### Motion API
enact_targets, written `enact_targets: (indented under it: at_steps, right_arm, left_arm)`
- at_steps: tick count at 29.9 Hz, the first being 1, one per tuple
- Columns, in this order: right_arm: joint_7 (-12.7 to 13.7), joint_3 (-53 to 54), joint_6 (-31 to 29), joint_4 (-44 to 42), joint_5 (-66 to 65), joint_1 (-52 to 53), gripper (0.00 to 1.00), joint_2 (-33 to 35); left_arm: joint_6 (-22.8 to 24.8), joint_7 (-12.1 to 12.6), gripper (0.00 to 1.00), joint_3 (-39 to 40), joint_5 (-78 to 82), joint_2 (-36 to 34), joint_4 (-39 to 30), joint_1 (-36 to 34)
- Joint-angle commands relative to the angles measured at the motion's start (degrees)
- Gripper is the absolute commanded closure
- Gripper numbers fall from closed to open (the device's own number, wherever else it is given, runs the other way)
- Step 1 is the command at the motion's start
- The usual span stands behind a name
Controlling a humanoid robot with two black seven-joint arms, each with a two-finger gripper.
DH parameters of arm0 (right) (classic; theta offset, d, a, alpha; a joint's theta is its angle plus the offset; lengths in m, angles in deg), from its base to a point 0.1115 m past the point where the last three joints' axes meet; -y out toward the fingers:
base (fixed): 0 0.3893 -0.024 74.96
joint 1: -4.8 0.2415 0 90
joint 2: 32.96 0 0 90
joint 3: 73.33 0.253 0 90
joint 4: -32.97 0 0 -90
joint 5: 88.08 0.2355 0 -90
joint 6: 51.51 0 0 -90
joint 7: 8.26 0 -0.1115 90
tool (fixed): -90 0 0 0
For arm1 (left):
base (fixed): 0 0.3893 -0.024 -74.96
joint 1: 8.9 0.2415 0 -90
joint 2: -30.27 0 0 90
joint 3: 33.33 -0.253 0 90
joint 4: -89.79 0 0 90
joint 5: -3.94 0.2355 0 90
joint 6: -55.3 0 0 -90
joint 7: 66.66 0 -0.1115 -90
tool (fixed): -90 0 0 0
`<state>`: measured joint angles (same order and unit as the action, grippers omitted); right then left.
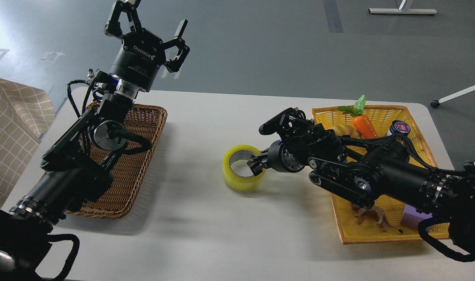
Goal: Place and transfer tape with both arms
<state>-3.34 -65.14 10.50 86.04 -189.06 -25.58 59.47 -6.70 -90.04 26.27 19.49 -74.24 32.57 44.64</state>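
Tape [241, 168], a yellow ring, stands on the white table [206, 218] between two baskets. The right gripper [257, 164] has one finger inside the ring and its jaws pinch the ring's right wall. The left gripper [149, 31] is high up over the back of the brown basket [143, 156], with its fingers spread wide and nothing in them. A toy carrot [364, 125] lies in the yellow basket [378, 113], under the right arm.

Single head view, looking forward and down from above the near edge of the white surface [206, 128], close in; grey floor [261, 43] beyond the far edge.
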Motion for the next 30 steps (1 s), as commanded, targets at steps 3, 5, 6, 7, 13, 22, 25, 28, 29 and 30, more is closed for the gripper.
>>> enact_targets:
  at_steps: [3,5,6,7,13,22,25,28,29,30]
  right_arm:
    - [0.0,0.3,0.0,-0.1,0.2,0.0,0.84,-0.1]
    - [0.0,0.9,0.0,0.3,0.3,0.1,0.25,-0.1]
    - [0.0,1.0,0.0,0.3,0.5,0.1,0.18,-0.1]
    - [0.0,1.1,0.0,0.4,0.7,0.3,0.13,-0.1]
    - [0.0,1.3,0.0,1.2,1.0,0.7,0.04,0.0]
    - [-0.1,8.9,0.0,8.4,1.1,2.8,0.01,6.3]
    - [-0.1,13.6,0.0,12.8,1.8,2.8,0.01,11.2]
    - [-0.1,19.7,0.0,15.8,3.8,2.3,0.01,15.1]
    - [-0.1,21.3,0.0,16.5,4.6,2.3,0.01,15.8]
    - [-0.1,24.8,0.0,17.6,6.4,2.1,0.01,17.2]
  left_arm:
    - [0.0,0.0,0.02,0.1,0.0,-0.1,0.0,0.0]
    - [0.0,0.0,0.02,0.0,0.0,-0.1,0.0,0.0]
    - [0.0,0.0,0.02,0.1,0.0,-0.1,0.0,0.0]
    - [0.0,0.0,0.02,0.0,0.0,-0.1,0.0,0.0]
    - [0.0,0.0,0.02,0.0,0.1,0.0,0.0,0.0]
    - [0.0,0.0,0.02,-0.9,0.4,0.0,0.0,0.0]
    - [0.0,0.1,0.02,-1.2,1.1,0.3,0.0,0.0]
    - [0.0,0.1,0.02,-1.4,1.1,0.0,0.0,0.0]
    - [0.0,0.1,0.02,-1.4,1.1,-0.2,0.0,0.0]
    - [0.0,0.1,0.02,-1.4,1.4,-0.3,0.1,-0.2]
